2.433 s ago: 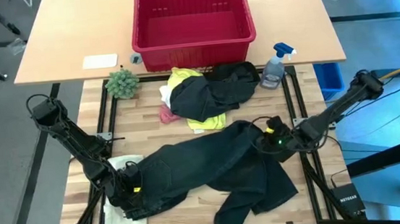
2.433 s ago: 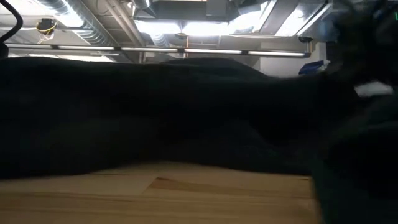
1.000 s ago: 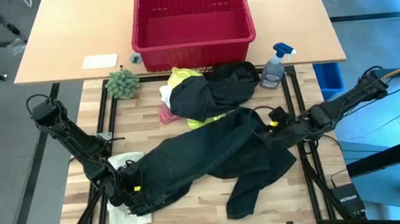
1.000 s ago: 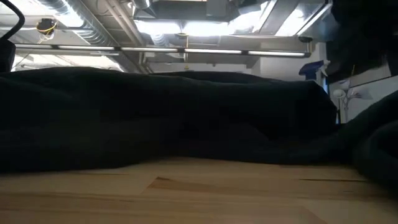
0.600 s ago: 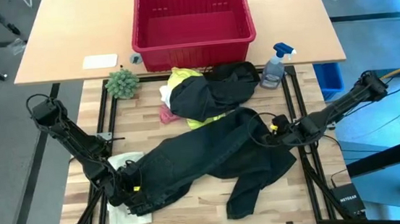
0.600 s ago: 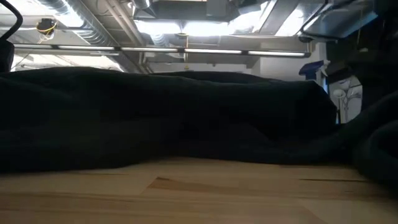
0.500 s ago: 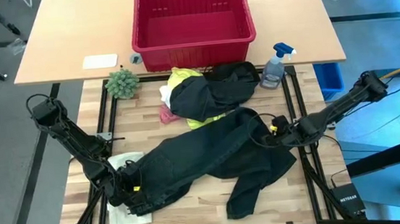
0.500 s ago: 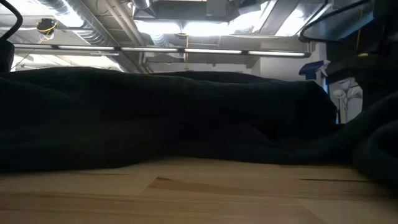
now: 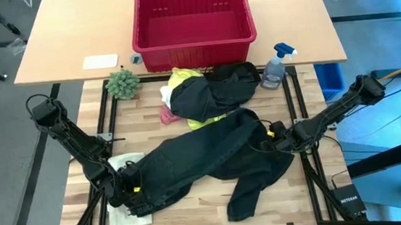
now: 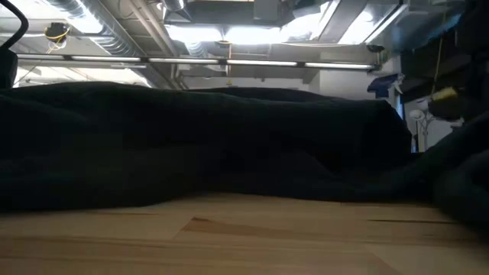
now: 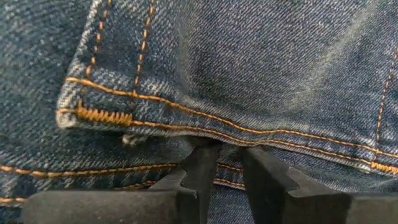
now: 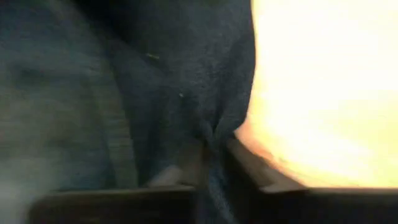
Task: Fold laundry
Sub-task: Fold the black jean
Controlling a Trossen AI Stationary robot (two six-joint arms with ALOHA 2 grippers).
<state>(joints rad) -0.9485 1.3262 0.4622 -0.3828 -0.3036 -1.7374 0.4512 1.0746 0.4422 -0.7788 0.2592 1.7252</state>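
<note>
- The trousers lie slantwise across the near half of the slatted table, waistband at the near left, one leg reaching to the right edge, the other folded down to the near edge
- Left gripper sits at the near-left corner, its fingers pinched on the trousers' stitched hem; the left wrist view shows denim squeezed in the narrow gap
- Right gripper is at the table's right edge, closing on a bunched fold of the trousers' leg, as the right wrist view shows cloth between its fingers
- A white cloth pokes out under the trousers at the near left, by the left gripper
- Behind, a heap holds a dark garment over the yellow shirt, with a pink cloth at its left side
- Bare wood lies open between heap and trousers on the left, and at the near middle between the two legs
- At the far side stand a red basket, a small plant and a spray bottle
- Against a second ago: the right gripper was shut and higher over the leg; it has come down and is closing on the cloth. Trousers and left gripper have not shifted
- The low view shows only dark cloth across the boards
</note>
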